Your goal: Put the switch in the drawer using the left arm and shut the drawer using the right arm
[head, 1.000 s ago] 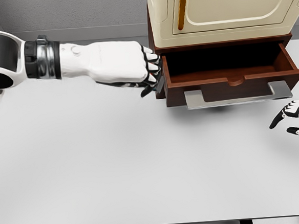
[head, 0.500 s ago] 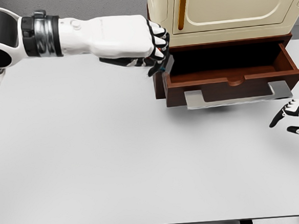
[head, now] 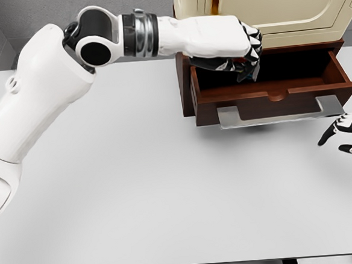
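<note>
The left hand [head: 243, 52] hangs over the open drawer [head: 269, 83], its fingers curled tight around something dark. That should be the switch [head: 248, 71], though only a small dark edge of it peeks out below the fingertips, so I can't make out its shape. It sits above the drawer's inner cavity, towards the left half, not yet resting on the drawer floor as far as I can tell.

By my reading, the placing step is in hand: the carry is done and the release is what's wanted next. The hand needs to lower a little into the cavity and let its fingers go, then lift clear of the drawer's front edge and the cabinet [head: 258, 11] above it without catching either. Only then can the closing begin.

The right hand [head: 348, 135] shows at the right edge of the white surface [head: 138, 189], fingers spread and empty, just beside the drawer's metal handle [head: 280, 112] but apart from it.

Counting up: one drawer, pulled out; one cream cabinet door above it; one handle bar; one switch; two hands.
</note>
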Robot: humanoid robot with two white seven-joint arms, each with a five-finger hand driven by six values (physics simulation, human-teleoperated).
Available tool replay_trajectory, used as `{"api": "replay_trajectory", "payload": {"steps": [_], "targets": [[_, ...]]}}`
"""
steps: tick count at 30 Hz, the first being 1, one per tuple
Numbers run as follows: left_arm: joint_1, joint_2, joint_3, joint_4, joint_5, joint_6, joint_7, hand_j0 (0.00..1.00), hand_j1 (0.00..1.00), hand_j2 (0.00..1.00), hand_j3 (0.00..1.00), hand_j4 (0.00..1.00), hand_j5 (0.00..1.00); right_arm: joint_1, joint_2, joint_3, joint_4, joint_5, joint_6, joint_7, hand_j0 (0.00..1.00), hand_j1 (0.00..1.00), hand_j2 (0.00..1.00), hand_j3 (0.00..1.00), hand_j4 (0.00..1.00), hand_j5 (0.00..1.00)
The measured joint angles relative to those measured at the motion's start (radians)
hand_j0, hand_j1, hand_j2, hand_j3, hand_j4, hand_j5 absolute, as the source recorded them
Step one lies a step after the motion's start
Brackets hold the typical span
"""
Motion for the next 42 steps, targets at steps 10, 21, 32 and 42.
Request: {"api": "replay_trajectory", "payload": {"steps": [10, 21, 32, 42], "targets": [[0.003, -0.103, -0.019, 0.133, -0.044, 0.001, 0.001, 0.25, 0.25, 0.25, 0.25, 0.25, 0.25, 0.000, 0.001, -0.001, 0.000, -0.002, 0.000, 0.000, 0.59, 0.59, 0.59, 0.59, 0.59, 0.59], [0.005, -0.119, -0.020, 0.184, -0.040, 0.002, 0.001, 0.79, 0.79, 0.79, 0.79, 0.79, 0.79, 0.003, 0.001, -0.001, 0.000, -0.002, 0.000, 0.000, 0.60, 0.60, 0.60, 0.60, 0.60, 0.60], [-0.002, -0.093, -0.011, 0.204, -0.011, 0.002, 0.001, 1.00, 1.00, 1.00, 1.00, 1.00, 1.00, 0.006, 0.001, -0.001, 0.000, -0.002, 0.000, 0.000, 0.60, 0.60, 0.60, 0.60, 0.60, 0.60], [-0.127, 0.365, -0.227, -0.289, 0.513, 0.003, 0.029, 1.00, 1.00, 1.00, 1.00, 1.00, 1.00, 0.000, 0.002, -0.001, 0.000, -0.002, 0.000, 0.001, 0.58, 0.58, 0.58, 0.58, 0.58, 0.58]]}}
